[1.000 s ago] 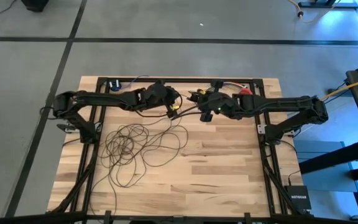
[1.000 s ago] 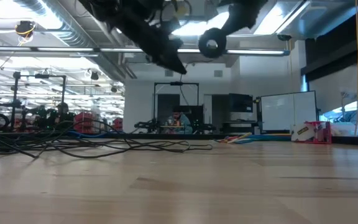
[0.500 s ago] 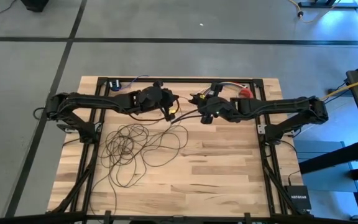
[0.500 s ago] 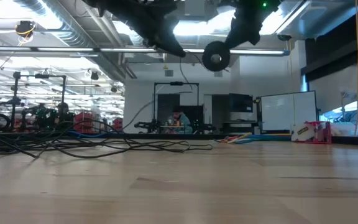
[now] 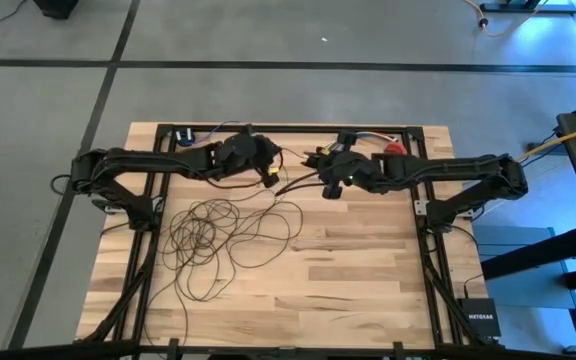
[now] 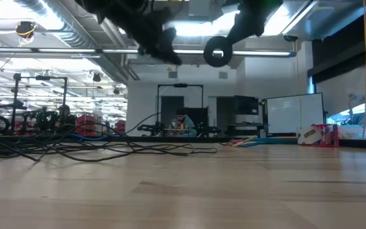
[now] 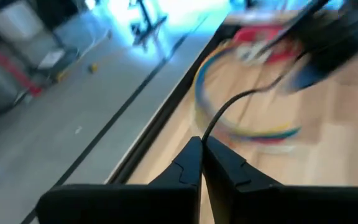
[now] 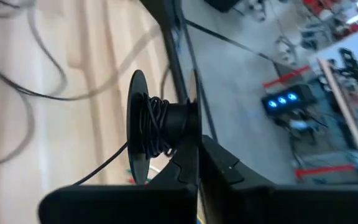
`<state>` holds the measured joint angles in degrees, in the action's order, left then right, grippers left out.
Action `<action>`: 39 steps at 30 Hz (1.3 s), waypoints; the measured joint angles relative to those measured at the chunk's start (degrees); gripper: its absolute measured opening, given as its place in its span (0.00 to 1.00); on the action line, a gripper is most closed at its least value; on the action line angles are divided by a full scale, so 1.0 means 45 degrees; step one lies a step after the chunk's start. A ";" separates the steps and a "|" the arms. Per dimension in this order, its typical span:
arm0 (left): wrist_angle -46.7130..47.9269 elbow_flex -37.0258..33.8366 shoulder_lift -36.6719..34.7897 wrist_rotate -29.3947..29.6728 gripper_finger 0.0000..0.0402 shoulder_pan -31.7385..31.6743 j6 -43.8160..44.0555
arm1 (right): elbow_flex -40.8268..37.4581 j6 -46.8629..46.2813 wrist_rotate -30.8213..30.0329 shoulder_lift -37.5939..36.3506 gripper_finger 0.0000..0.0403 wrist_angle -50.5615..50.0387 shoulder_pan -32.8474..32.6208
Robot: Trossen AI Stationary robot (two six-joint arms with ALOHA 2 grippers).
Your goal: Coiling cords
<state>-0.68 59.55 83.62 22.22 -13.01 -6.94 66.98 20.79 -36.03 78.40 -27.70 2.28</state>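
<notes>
Both arms are being held up over the far part of the table (image 5: 368,260), the hands facing each other near the middle. The right hand (image 8: 197,142) is clenched on a small black spool (image 8: 160,127), gripped by the edge of one flange so the hub is left free; several turns of cord (image 5: 218,235) are already lying on it. In the low view the spool (image 6: 216,52) is being carried well above the tabletop, presumably so that slack can be drawn up without dragging. The left hand (image 7: 202,144) is pinched shut on the thin cord itself, a strand arcing out from between its fingertips toward the right hand; it is likely being used as a guide, keeping tension on the feed. Most of the cord is still lying in loose, overlapping loops on the table's left half, beneath and in front of the left arm. By that measure, the coiling is judged early. Tangling among the loops is the main risk.
</notes>
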 joint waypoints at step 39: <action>-0.4420 0.0010 0.0869 -0.2809 0.01 0.1163 -0.1204 | 0.1539 0.0421 0.1798 0.0679 0.01 0.4671 0.0073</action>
<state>-20.58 59.59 87.53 9.57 -7.78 -12.36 73.91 22.69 -27.94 81.46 -6.69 2.61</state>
